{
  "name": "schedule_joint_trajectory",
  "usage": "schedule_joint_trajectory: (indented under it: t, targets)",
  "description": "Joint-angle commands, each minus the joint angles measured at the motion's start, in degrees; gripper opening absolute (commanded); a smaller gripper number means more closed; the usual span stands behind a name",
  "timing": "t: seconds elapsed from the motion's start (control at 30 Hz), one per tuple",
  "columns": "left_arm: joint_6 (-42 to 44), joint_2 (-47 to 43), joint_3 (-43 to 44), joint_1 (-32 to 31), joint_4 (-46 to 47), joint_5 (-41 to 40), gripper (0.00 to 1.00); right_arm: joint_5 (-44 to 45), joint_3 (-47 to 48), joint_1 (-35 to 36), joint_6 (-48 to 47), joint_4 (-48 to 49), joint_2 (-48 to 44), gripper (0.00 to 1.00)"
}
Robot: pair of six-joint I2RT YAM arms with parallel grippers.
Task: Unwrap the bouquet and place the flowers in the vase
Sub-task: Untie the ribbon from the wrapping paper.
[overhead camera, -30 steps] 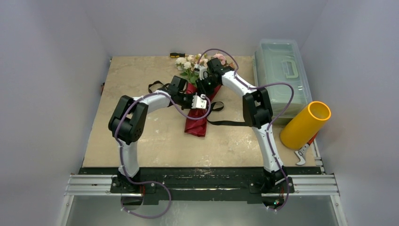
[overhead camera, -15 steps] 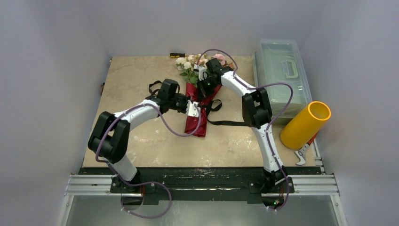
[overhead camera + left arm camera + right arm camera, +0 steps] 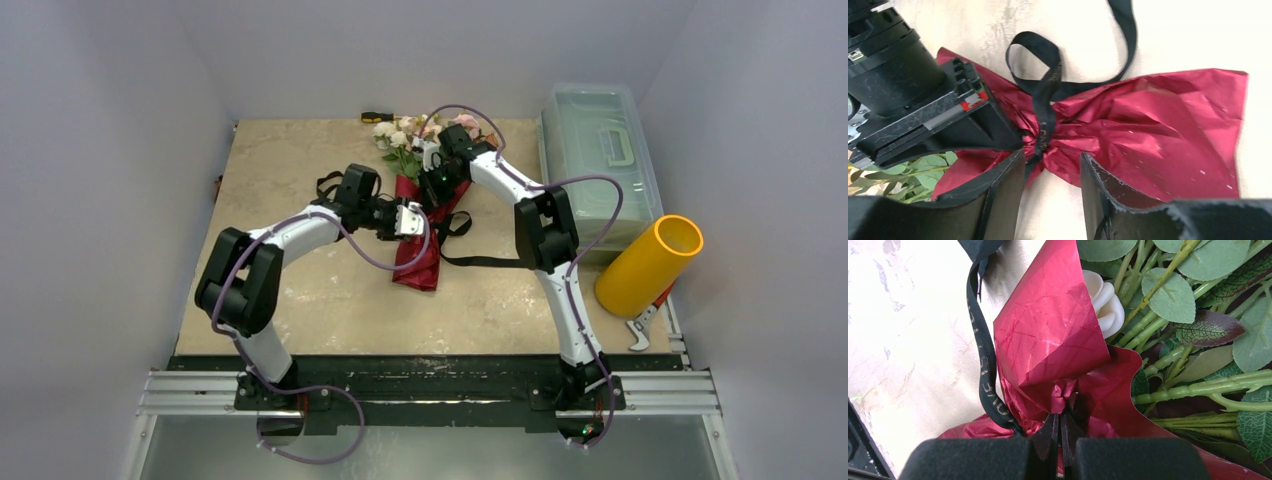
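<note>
Maroon crinkled paper (image 3: 1048,340), pinched in the right gripper's (image 3: 1060,427) clenched jaws, is still knotted by black ribbon (image 3: 1046,97) before the left gripper's (image 3: 1053,160) parted jaws; the yellow-orange cylinder vase (image 3: 645,268) is empty.

The bouquet (image 3: 417,262) lies flat near the middle of the table (image 3: 300,150), wrapped in crinkled maroon paper (image 3: 1148,125) that a black ribbon (image 3: 1044,100) cinches at the waist. The flowers (image 3: 400,135), cream, white and pink roses with green leaves, spill out of its far end. The vase (image 3: 648,265), a plain yellow-orange cylinder, stands upright at the right edge, well apart from the bouquet.
</note>
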Motion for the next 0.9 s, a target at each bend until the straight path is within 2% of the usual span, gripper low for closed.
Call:
schedule_joint_trajectory:
  t: [0.0,0.13,0.3,0.33,0.37,0.43,0.5,0.7,0.87]
  targets:
    - [-9.6,4.4,2.8,-0.1,10.5,-0.5,0.44,7.1,-3.1,0.0,-1.5,-2.3,3.9,0.0]
    - [-9.3,9.1,6.4,0.0,12.4,-0.3,0.41,7.3,-2.8,0.1,-1.0,-2.0,3.8,0.0]
    - [-8.5,13.0,10.9,-1.1,8.0,2.5,0.47,8.0,-2.8,0.0,-0.7,-1.8,4.1,0.0]
    - [-8.3,13.6,12.0,-1.3,6.6,3.0,0.42,7.9,-2.9,0.0,-0.8,-1.7,4.2,0.0]
    - [-7.5,14.3,13.3,-1.4,4.3,3.5,0.29,7.7,-2.9,0.1,-0.7,-1.7,4.3,0.0]
    - [-3.6,15.0,15.5,-1.5,-2.8,4.7,0.11,7.7,-3.0,0.1,-0.6,-1.4,4.2,0.0]
    - [1.8,14.2,15.8,-1.4,-9.6,5.1,0.0,7.9,-2.8,0.1,-0.7,-1.4,4.4,0.0]
    - [12.5,6.5,7.8,1.1,-17.5,7.0,0.0,9.6,-2.4,0.1,-0.7,-1.4,5.0,0.0]
    - [26.5,7.7,8.2,3.3,-31.8,4.5,0.0,10.3,-2.6,0.0,-1.1,-1.4,5.1,0.0]
